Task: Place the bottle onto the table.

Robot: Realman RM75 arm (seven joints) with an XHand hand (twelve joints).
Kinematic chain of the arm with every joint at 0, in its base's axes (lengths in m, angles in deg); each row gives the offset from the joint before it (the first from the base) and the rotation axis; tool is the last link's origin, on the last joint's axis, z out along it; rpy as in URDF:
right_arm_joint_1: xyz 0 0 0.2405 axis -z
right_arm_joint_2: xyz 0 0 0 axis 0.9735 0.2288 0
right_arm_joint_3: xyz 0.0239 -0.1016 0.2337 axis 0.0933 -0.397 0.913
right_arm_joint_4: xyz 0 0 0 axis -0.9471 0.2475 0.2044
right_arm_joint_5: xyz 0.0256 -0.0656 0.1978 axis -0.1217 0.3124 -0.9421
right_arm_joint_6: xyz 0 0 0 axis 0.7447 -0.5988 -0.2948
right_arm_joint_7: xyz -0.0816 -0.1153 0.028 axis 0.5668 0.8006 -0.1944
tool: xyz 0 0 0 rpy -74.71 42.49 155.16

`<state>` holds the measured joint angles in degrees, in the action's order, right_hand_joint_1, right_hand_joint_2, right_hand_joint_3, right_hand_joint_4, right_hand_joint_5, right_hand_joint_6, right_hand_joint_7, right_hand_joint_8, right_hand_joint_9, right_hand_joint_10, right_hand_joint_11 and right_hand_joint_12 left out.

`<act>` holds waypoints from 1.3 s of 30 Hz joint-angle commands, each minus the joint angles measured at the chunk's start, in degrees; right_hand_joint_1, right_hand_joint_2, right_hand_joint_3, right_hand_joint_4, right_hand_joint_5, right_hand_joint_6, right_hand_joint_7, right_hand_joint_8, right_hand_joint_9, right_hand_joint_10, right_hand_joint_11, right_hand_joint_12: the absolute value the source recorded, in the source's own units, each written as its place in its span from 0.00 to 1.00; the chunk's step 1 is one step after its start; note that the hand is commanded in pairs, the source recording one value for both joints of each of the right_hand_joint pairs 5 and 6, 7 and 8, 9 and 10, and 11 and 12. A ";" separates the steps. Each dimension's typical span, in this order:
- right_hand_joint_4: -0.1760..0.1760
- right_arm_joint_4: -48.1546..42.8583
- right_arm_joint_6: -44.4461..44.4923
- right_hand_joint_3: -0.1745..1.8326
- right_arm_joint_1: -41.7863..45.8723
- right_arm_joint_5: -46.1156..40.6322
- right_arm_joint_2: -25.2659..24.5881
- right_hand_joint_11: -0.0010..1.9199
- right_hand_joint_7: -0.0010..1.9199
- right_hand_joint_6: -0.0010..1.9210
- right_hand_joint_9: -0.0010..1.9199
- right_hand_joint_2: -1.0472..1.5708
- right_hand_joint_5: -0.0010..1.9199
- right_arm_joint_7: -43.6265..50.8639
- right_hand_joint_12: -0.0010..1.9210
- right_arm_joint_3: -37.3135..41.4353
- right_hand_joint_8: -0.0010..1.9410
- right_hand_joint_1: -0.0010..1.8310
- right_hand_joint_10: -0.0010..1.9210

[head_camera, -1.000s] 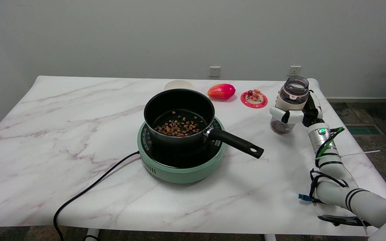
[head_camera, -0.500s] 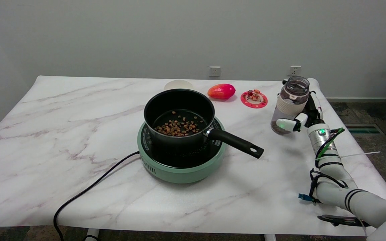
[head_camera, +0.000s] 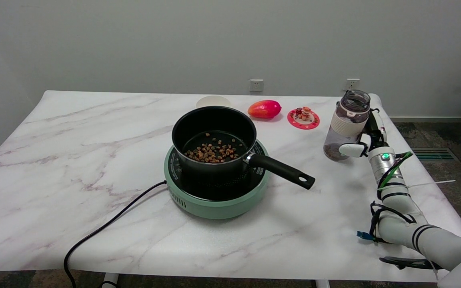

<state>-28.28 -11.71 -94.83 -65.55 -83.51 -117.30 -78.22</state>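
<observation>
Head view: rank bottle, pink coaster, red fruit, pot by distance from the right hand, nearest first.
From the right hand:
1. bottle, right beside it, standing on the table.
2. pink coaster, further left, toward the back.
3. red fruit, left of the coaster.
4. pot, on the green cooker at centre.

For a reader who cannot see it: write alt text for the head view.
A clear bottle stands on the marble table at its right side, with the robot's right hand open close beside it. At the centre a black pot of small brown pieces sits on a green hotplate; a red fruit lies behind.
</observation>
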 commanded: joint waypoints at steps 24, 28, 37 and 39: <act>0.50 2.83 -2.38 0.46 8.21 0.08 9.94 0.20 0.13 0.00 0.17 0.00 0.00 0.73 0.20 7.40 0.12 0.64 0.17; 0.50 1.88 -2.38 0.44 12.31 0.08 13.96 0.22 0.13 0.00 0.18 0.00 0.00 1.36 0.22 8.82 0.13 0.66 0.18; 0.50 -2.41 -3.30 0.44 17.47 2.13 16.39 0.26 0.15 0.00 0.21 0.03 0.00 4.09 0.26 19.29 0.15 0.70 0.21; 0.50 -3.22 -4.89 0.43 17.76 4.45 17.39 0.26 0.16 0.00 0.21 0.02 0.00 4.16 0.26 20.90 0.15 0.71 0.21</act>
<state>-26.93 -13.69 -85.35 -65.49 -73.04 -116.37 -70.00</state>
